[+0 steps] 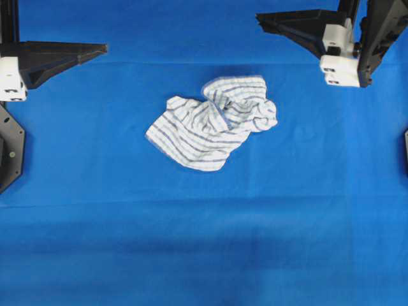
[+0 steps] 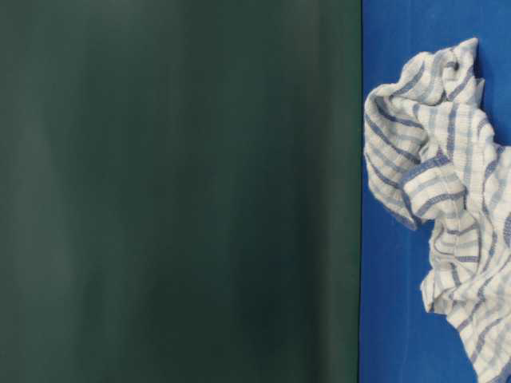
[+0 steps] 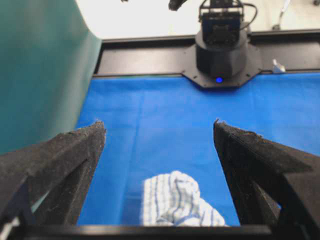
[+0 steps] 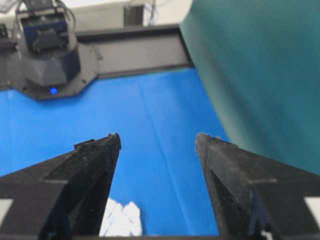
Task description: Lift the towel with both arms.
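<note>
The towel (image 1: 213, 121), white with thin blue-grey check stripes, lies crumpled on the blue sheet a little above the middle of the overhead view. It also shows in the table-level view (image 2: 447, 199). My left gripper (image 1: 95, 50) hovers at the upper left, well apart from the towel. In the left wrist view it (image 3: 158, 122) is open and empty, with the towel (image 3: 175, 200) low between its fingers. My right gripper (image 1: 264, 19) hovers at the upper right, also apart from the towel. In the right wrist view it (image 4: 157, 135) is open and empty, with a bit of towel (image 4: 120, 220) at the bottom.
The plain blue sheet (image 1: 204, 242) covers the table. A dark green backdrop (image 2: 176, 191) stands along one side and also shows in the left wrist view (image 3: 35, 65). The opposite arm bases (image 3: 220, 50) (image 4: 47, 55) sit at the table's ends.
</note>
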